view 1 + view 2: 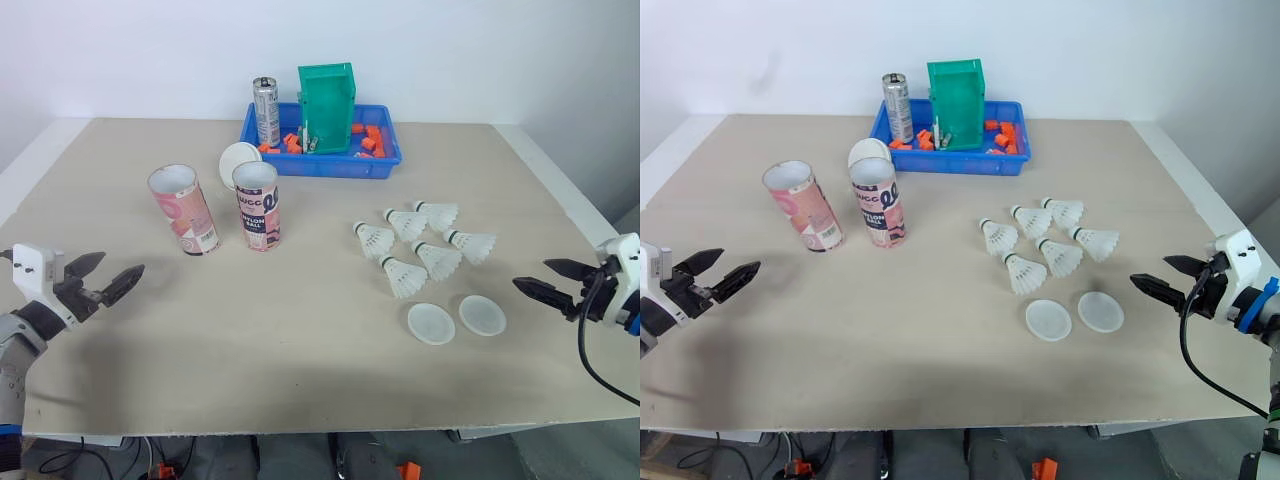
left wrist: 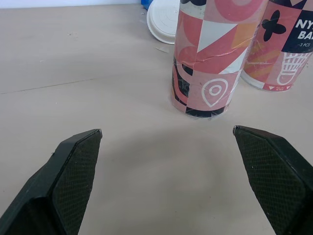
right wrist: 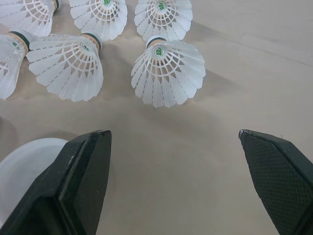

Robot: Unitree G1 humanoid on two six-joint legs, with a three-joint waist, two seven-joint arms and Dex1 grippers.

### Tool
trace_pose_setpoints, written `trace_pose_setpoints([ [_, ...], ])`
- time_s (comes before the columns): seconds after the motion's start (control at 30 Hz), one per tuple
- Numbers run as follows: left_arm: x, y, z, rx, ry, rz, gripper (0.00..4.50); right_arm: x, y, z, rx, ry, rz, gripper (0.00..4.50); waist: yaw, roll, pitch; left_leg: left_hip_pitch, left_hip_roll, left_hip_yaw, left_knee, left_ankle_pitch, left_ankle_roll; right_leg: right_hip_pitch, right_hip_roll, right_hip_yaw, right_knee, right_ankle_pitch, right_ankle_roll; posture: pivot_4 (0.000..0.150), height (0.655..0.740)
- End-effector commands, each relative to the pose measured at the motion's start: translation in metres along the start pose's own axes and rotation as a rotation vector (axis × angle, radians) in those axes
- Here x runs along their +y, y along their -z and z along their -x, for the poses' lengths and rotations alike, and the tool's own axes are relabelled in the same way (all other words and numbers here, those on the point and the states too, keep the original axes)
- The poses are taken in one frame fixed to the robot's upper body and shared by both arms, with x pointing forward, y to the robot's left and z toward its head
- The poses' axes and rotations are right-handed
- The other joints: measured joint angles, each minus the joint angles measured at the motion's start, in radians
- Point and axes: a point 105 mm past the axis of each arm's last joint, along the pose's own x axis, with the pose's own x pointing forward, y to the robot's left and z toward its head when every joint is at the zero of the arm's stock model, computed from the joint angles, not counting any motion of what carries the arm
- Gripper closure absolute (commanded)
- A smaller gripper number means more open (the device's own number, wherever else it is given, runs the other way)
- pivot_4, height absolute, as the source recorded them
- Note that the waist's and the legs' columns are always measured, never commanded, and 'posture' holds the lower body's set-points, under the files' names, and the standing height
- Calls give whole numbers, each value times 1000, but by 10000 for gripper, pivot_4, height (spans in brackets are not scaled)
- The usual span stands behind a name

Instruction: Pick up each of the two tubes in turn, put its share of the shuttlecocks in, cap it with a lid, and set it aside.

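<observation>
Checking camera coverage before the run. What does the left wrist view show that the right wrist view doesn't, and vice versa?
Left wrist view, not the right: two upright tubes side by side, a white lid beyond them. Right wrist view, not the left: six shuttlecocks, part of a flat lid. Both: the beige table and an open claw: left claw, right claw.

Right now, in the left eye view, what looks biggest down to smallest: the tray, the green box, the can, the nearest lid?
1. the tray
2. the green box
3. the can and the lid look about alike; the lid lies nearer the camera, so I leave those two unranked.
</observation>
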Motion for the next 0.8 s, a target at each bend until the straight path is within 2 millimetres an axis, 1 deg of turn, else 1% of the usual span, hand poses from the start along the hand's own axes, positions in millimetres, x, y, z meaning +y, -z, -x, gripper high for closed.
trace_pose_setpoints([
  [0.03, -1, -15, -2, -47, 8, -38, 93, -3, -14, 5, -31, 11, 46, 0, 0, 0, 0, 0, 0, 0, 0, 0, 0, 0, 0, 0, 0, 0, 0, 1500, 7083],
  [0.43, -3, -10, -1, -38, 19, -9, 93, 2, -15, 1, -37, -2, 55, 0, 0, 0, 0, 0, 0, 0, 0, 0, 0, 0, 0, 0, 0, 0, 0, 1500, 7083],
  [0.67, -7, -5, 1, -32, 52, -40, 93, 6, -18, -2, -48, -15, 66, 0, 0, 0, 0, 0, 0, 0, 0, 0, 0, 0, 0, 0, 0, 0, 0, 1500, 7083],
  [0.8, -7, -8, 0, -59, 63, -44, 93, 8, -21, -3, -54, -18, 77, 0, 0, 0, 0, 0, 0, 0, 0, 0, 0, 0, 0, 0, 0, 0, 0, 1500, 7083],
])
